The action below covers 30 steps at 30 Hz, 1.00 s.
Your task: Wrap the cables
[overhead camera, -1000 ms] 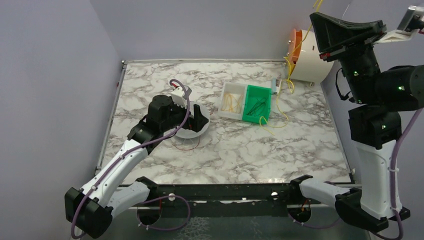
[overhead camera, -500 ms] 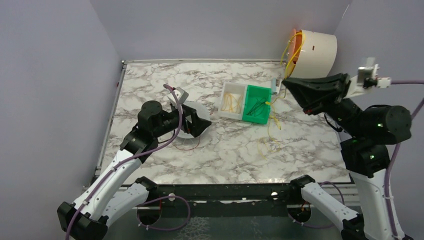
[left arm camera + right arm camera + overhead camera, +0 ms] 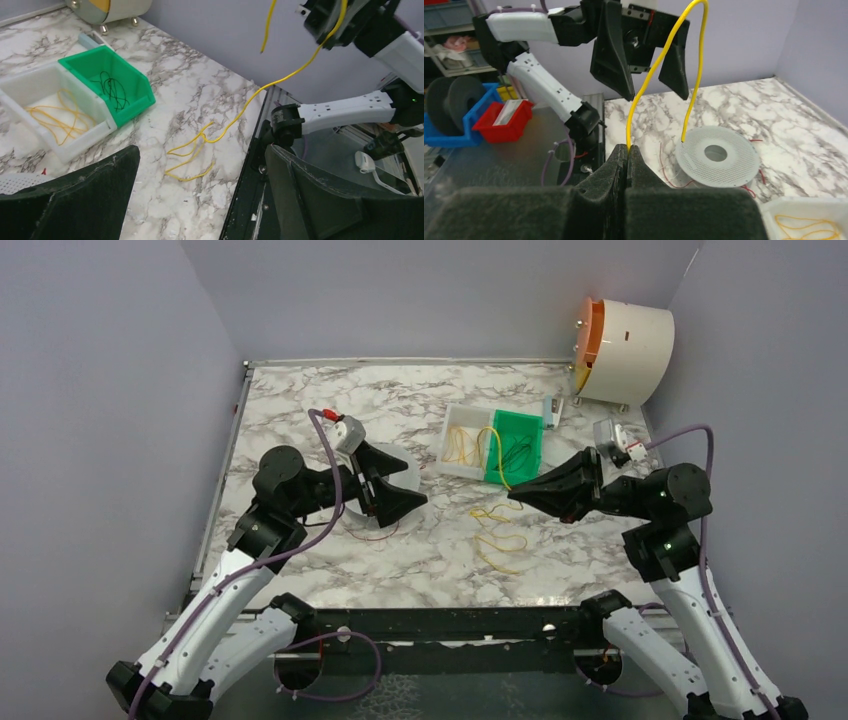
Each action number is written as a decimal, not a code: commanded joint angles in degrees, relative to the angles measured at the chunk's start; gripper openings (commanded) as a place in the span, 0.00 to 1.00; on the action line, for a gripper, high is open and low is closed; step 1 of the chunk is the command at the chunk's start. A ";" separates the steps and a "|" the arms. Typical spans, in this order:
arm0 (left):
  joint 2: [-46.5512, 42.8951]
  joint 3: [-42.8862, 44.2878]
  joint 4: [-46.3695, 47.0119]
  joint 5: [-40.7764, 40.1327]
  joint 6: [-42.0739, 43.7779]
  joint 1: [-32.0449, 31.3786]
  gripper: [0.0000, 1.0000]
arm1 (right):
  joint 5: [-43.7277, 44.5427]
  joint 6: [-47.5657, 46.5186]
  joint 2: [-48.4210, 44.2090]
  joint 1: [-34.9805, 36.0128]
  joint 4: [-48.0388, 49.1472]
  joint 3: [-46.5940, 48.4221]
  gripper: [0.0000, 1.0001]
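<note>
A yellow cable (image 3: 497, 532) lies in loose loops on the marble table and rises to my right gripper (image 3: 520, 495), which is shut on it well above the table, right of centre. In the right wrist view the cable (image 3: 663, 52) arcs up from the closed gripper (image 3: 628, 148), and its free end hangs over a white perforated disc (image 3: 717, 156). My left gripper (image 3: 398, 490) is open and empty, held above that disc (image 3: 408, 472), facing the right gripper. In the left wrist view the cable's loops (image 3: 192, 155) lie between the open fingers (image 3: 75, 200). A thin red wire (image 3: 372, 536) lies by the disc.
A white bin (image 3: 462, 445) holds yellow cables and a green bin (image 3: 517, 445) beside it holds black ones. A white and orange drum (image 3: 622, 348) stands at the back right corner. The table's black front rail (image 3: 450, 620) runs along the near edge.
My right arm has swung down from high at the back right to a lower point, still well above the table, pulling the yellow cable with it. My left gripper has risen higher above the disc and turned rightward.
</note>
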 commanded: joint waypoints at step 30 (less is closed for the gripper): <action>11.91 5.47 27.14 10.94 -6.84 -17.29 0.99 | -12.48 49.78 8.17 1.60 45.44 -6.20 0.01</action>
